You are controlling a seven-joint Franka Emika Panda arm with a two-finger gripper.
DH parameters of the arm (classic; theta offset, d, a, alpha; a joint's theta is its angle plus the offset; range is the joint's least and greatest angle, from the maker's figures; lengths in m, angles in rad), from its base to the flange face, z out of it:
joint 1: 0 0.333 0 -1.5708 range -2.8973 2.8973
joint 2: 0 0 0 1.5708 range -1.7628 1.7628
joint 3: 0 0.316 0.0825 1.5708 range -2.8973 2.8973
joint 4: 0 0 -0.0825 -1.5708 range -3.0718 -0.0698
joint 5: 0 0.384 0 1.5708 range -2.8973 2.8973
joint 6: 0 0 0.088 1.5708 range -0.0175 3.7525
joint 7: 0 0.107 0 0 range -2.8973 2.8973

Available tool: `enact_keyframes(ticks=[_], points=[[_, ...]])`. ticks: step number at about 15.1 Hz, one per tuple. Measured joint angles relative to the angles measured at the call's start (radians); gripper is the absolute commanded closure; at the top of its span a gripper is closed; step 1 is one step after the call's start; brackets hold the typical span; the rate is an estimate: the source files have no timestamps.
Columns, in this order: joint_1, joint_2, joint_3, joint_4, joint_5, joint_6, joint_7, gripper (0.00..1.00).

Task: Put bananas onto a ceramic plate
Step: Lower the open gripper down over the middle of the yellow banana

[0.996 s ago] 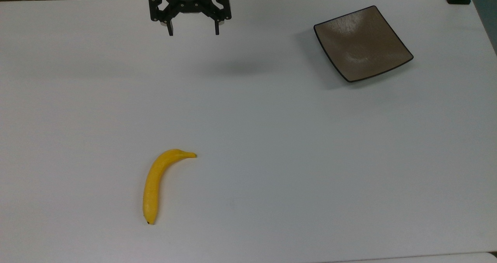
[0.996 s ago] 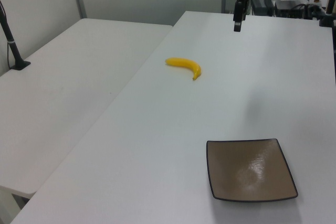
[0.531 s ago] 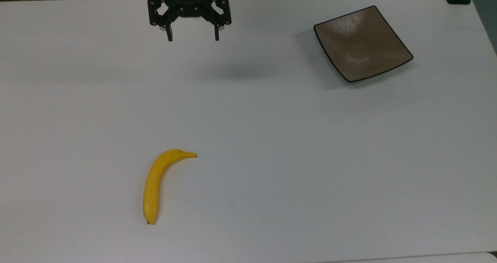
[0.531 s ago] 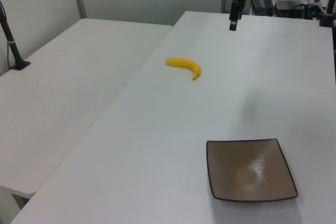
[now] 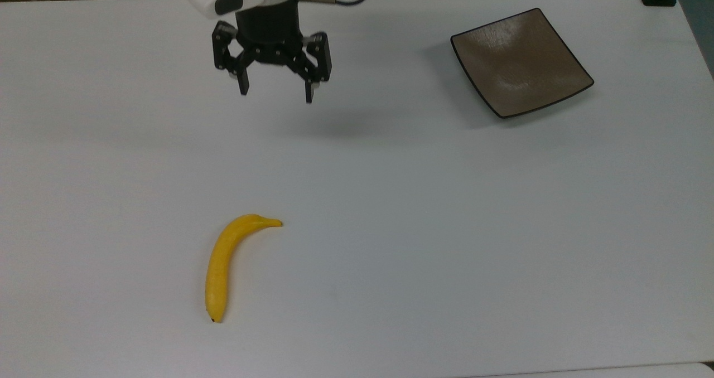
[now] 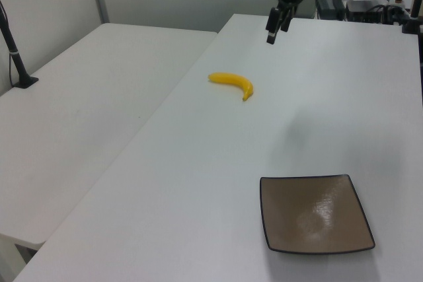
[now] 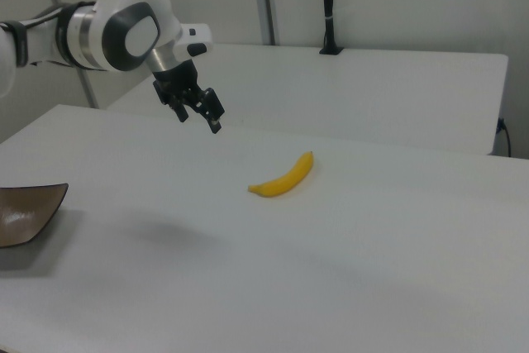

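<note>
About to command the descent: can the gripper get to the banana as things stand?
Probably yes. The gripper hangs above the table with its jaws open, and the banana lies alone on bare surface, with the plate far off to the top view's right.

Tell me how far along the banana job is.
Nothing is done yet. The curved yellow banana lies untouched on the white table; the square brown ceramic plate sits bare. The black two-finger hand hangs open above the table, holding nothing. Left: grasp, carry, place.

One yellow banana (image 5: 223,266), one square brown plate (image 5: 521,63), one robot arm (image 7: 107,35), two white surfaces (image 6: 218,163) side by side
</note>
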Motion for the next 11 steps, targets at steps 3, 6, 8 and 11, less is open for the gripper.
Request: enact_keyframes(ticks=[3, 6, 8, 11], points=[[0.0, 0.057, 0.0, 0.003, -0.003, 0.127, 0.105, 0.0], [-0.002, 0.12, -0.002, 0.005, -0.034, 0.206, 0.176, 0.0], [-0.014, 0.172, -0.003, 0.032, -0.053, 0.246, 0.224, 0.0], [-0.034, 0.27, -0.009, 0.122, -0.087, 0.25, 0.273, 0.0]])
